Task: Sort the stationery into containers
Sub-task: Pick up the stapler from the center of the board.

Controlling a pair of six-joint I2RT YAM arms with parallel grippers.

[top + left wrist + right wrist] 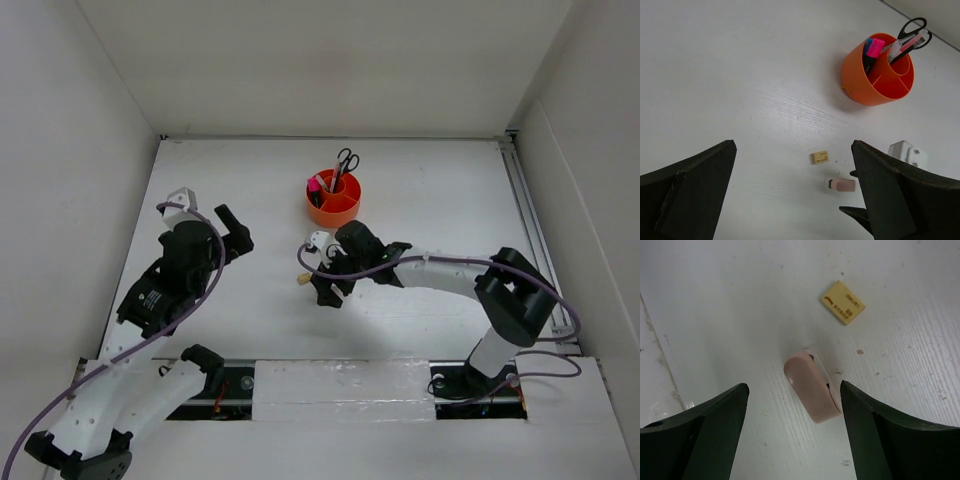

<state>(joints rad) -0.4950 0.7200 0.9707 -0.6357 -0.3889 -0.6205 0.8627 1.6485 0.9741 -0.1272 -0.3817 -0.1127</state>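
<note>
White, faintly grained surface (pixel 715 300) | your right claw (pixel 792 385) wide, straddling rounded pink eraser (pixel 812 390) | rectangular tan eraser (pixel 842 302) nearby, print unreadable | your left claw (pixel 793 143) wide, empty | round orange plastic organiser (pixel 860 85) holds scissors (pixel 912 27), highlighters (pixel 872 47)

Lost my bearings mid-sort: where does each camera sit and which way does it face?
Top external: above and behind the bases, looking down on the white table; both arms, the left gripper and right gripper show, with the orange organiser beyond them.
Left wrist: on the left arm, tilted forward towards the organiser; its own fingers frame the bottom corners.
Right wrist: facing down at the pink eraser between its open fingers.
Shared: both wrist views show the pink eraser and the tan eraser.
</note>
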